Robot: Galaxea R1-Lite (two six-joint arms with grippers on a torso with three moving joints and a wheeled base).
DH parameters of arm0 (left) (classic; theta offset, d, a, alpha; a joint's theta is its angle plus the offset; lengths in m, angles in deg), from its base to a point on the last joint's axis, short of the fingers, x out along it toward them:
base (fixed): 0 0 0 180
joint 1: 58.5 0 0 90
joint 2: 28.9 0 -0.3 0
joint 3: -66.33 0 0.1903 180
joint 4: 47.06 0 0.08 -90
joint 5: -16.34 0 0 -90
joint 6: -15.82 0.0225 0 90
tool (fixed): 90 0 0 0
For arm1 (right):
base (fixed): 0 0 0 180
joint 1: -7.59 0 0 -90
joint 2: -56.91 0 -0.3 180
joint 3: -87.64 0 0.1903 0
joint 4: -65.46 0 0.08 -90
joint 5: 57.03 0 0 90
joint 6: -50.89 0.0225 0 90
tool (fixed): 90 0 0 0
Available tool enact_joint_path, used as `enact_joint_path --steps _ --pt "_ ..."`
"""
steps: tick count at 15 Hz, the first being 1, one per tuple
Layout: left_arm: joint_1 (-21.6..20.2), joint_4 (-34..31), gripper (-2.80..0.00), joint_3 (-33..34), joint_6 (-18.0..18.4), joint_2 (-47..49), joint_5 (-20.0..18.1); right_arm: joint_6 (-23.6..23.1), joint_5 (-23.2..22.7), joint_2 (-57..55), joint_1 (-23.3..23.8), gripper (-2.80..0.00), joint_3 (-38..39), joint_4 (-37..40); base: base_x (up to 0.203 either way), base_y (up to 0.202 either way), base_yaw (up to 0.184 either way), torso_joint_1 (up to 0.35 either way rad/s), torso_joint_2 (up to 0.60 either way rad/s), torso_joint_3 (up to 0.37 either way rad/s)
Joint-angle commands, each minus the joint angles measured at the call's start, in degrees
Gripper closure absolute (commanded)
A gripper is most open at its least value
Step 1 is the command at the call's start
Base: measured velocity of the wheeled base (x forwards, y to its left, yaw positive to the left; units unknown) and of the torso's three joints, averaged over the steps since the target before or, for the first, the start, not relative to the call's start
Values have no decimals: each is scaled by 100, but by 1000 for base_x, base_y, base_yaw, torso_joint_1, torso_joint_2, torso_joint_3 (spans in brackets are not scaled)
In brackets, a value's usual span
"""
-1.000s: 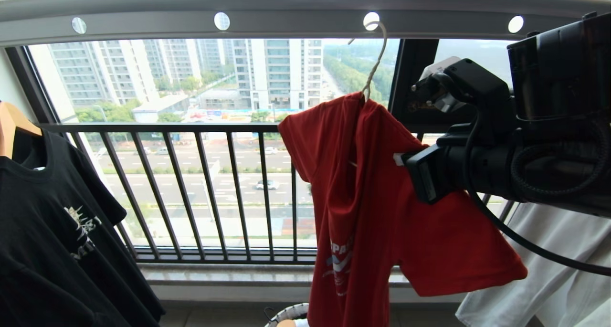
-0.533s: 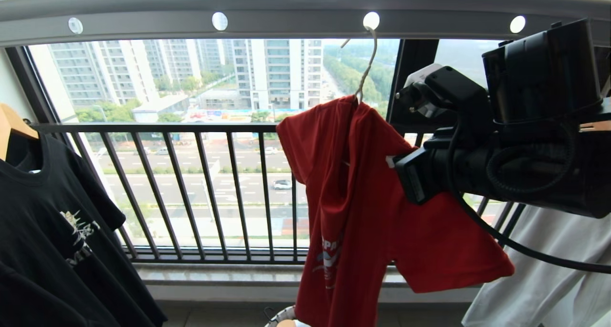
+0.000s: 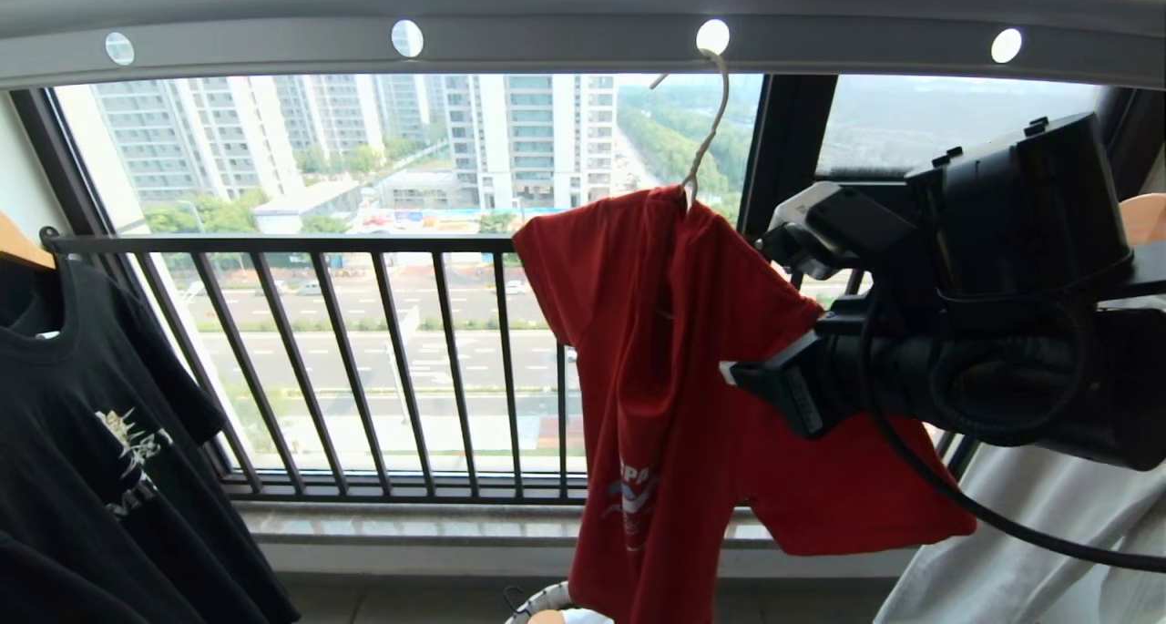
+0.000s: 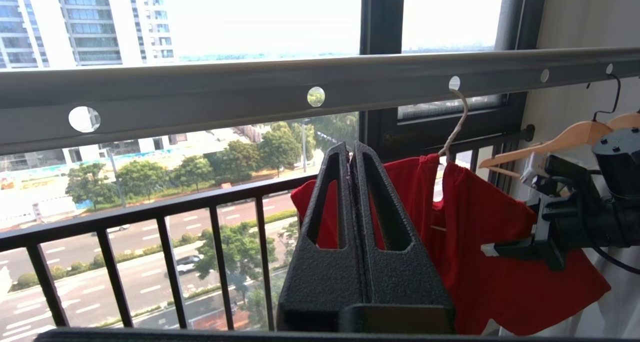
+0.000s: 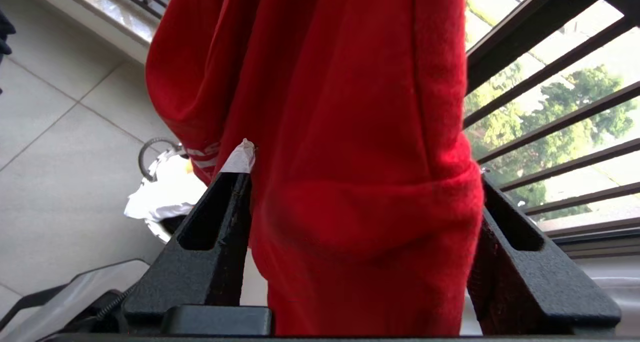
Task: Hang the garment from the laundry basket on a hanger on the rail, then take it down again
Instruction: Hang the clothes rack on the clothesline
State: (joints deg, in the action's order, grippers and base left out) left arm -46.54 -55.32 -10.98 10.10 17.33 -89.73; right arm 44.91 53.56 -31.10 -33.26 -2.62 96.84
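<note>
The soft red cotton garment (image 3: 692,369), its white chest lettering folded and unreadable, hangs bunched on the thin cream wire hanger (image 3: 706,123), hooked through a round hole in the flat grey metal rail (image 3: 547,23). The right gripper (image 5: 360,182), textured black, stands wide open around a fold of the garment; the left gripper (image 4: 351,155) is pressed shut and empty.

The head camera looks forward at the rail (image 3: 565,41) and the window railing (image 3: 364,360) from near. The left wrist camera faces the same rail (image 4: 200,90) from further left. The right wrist camera looks along its pincer (image 5: 360,182), very close to the red shirt (image 5: 350,132), which all three views share.
</note>
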Motion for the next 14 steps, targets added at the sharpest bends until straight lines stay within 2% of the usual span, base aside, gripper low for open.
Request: enact_joint_path --steps 1,4,9,14 --pt "-1 9 0 -2 -8 27 -10 11 5 318 22 -280 494 0 0 0 0 0 0 0" --pt "-1 1 0 7 1 55 -10 347 -28 796 95 -280 889 89 0 0 0 0 0 0" --pt "-1 -17 0 15 1 79 -10 716 -217 1317 231 -280 1429 769 0 0 0 0 0 0" --pt "-1 -17 0 24 1 71 -19 713 -415 1674 499 -280 1727 851 0 0 0 0 0 0"
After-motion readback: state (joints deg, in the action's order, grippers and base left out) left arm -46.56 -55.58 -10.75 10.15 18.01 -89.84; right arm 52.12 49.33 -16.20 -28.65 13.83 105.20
